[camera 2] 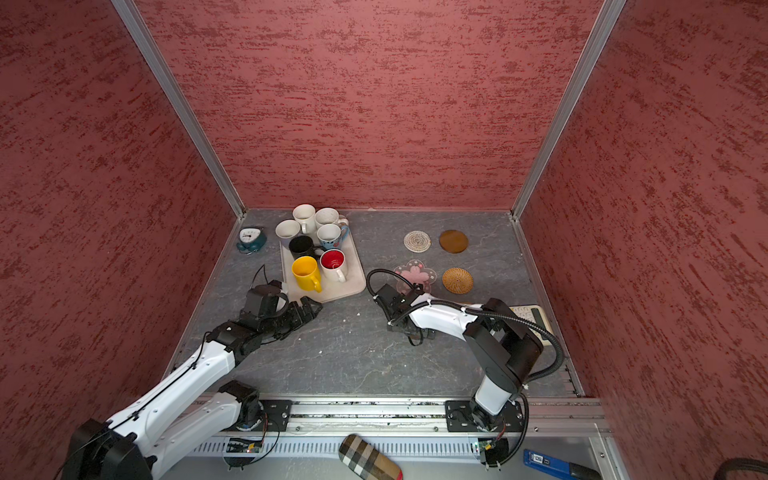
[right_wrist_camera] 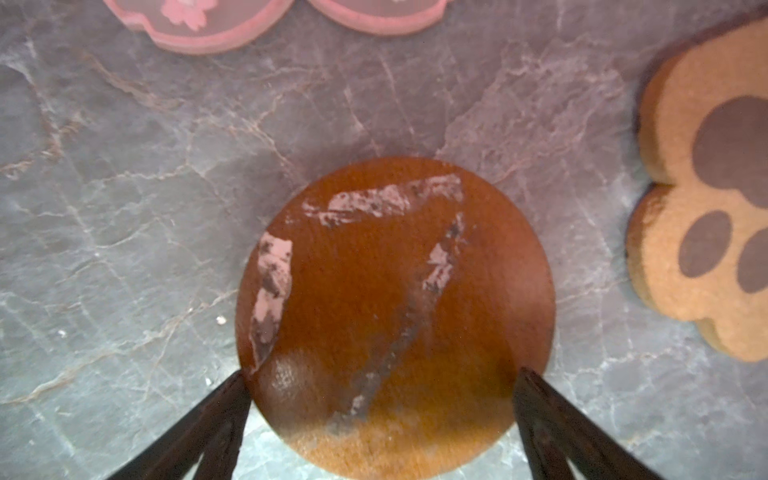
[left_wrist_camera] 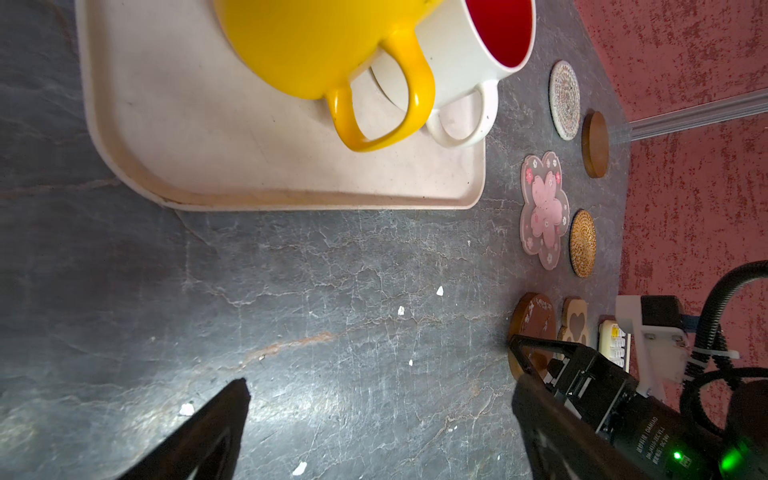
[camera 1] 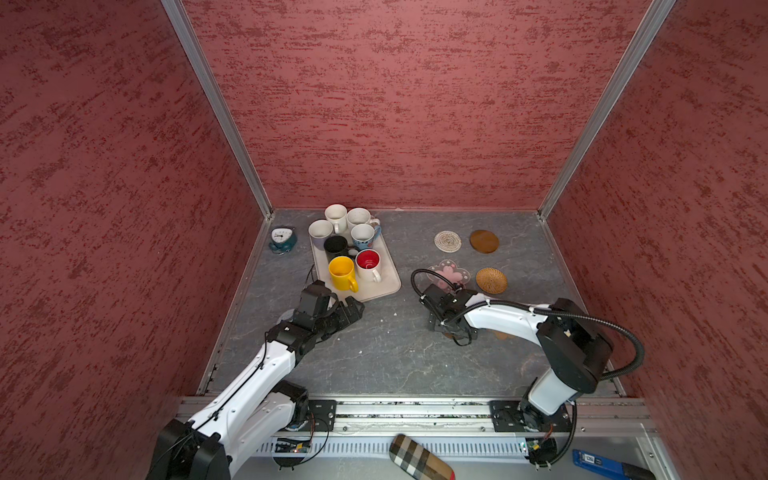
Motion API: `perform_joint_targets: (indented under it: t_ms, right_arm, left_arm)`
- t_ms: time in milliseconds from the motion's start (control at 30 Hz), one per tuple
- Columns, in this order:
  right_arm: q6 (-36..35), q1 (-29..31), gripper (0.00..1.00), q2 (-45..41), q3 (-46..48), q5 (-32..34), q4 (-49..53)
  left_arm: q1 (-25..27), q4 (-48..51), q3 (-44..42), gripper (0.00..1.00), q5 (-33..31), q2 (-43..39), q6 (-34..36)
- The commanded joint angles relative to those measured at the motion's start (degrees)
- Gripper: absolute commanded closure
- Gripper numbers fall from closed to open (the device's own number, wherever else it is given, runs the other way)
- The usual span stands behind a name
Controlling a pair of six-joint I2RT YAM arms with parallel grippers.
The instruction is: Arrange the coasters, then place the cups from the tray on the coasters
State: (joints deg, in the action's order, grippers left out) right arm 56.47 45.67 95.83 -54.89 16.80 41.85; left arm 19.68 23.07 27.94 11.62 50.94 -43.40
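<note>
Right gripper (right_wrist_camera: pixel 382 372) down low now, jaws spread full, nothing gripped, tips flanking scuffed brown disc (right_wrist_camera: pixel 395 270) flat on table (camera 1: pixel 374 353). Pink flower coaster (camera 1: pixel 451 272) at 12 o'clock of disc, paw coaster (right_wrist_camera: pixel 706 208) at 3 o'clock. Over on left gripper (left_wrist_camera: pixel 380 384): wide open too, empty, hovering just off near edge of tray (camera 1: pixel 386 282). Tray at 11 o'clock on table, seven mugs (camera 1: pixel 336 244) aboard, yellow mug (camera 1: pixel 341 272) and red-lined mug (camera 1: pixel 368 264) nearest. Spiral mat (camera 1: pixel 447 241), second brown disc (camera 1: pixel 484 241), rattan mat (camera 1: pixel 491 280) at 1 o'clock.
</note>
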Motion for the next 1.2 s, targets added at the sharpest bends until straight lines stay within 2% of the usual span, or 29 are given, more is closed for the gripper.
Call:
perform_joint_targets:
  t_ms: [0,433,700,900,1167]
  right_arm:
    - [-1.3,-0.8,0.01,0.3,-1.6,2.2,-0.7]
    - [-4.2,-2.6,0.01,-2.3,-1.6,2.4,-0.1]
    - [-10.7,-2.9,0.01,-8.5,-0.1,-2.6,-3.3]
    - [-15.1,-2.9,0.01,-13.8,-0.5,-5.2,-7.5]
    - [-23.4,-2.9,0.01,-20.4,-0.2,-7.2,-12.8]
  left_arm:
    - [-1.1,0.9,-0.1,0.01,0.8,-1.0,1.2]
    - [-2.4,3.3,0.4,0.00,0.9,-2.7,1.1]
    - [-4.7,9.5,3.3,0.01,-2.9,-3.3,3.0]
    - [-13.0,12.9,3.8,0.02,-3.3,-3.0,1.3]
    - [-25.3,13.8,4.4,0.14,-0.1,-1.0,2.5]
